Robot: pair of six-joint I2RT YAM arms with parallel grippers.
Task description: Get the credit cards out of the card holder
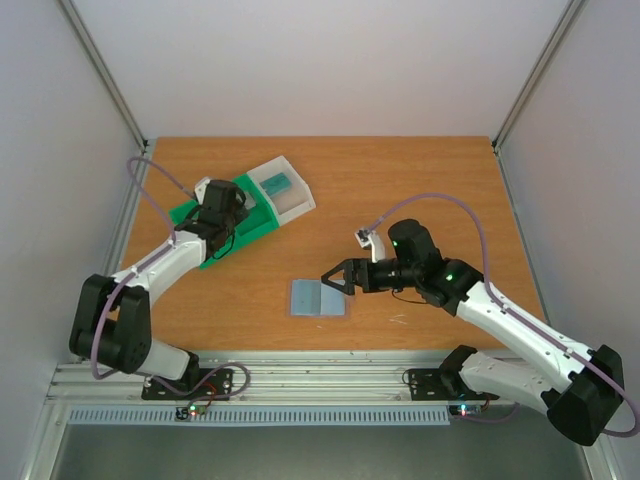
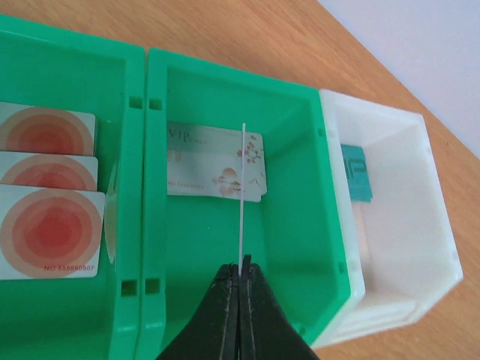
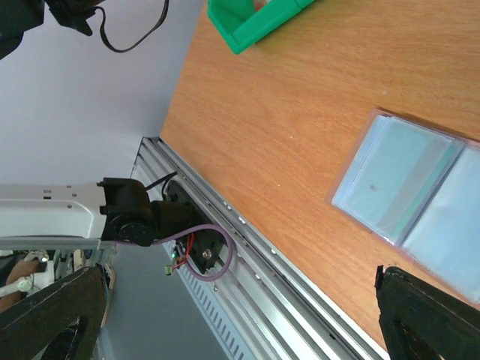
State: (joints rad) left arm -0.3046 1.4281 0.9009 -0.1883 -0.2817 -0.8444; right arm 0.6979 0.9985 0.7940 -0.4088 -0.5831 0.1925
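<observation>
Seems well along: five credit cards (image 2: 49, 202) in the green-and-white tray (image 2: 289, 225), another card (image 2: 241, 225) pinched edge-on in closed left fingers (image 2: 221, 307) above it, right fingers (image 3: 427, 315) spread wide and empty beside the open card holder (image 1: 319, 298) on the worktop (image 1: 400, 180), contents unclear.

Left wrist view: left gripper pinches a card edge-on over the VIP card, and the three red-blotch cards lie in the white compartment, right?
No. The left wrist view shows the three red-blotch cards in a green compartment; the white compartment holds a teal card.
</observation>
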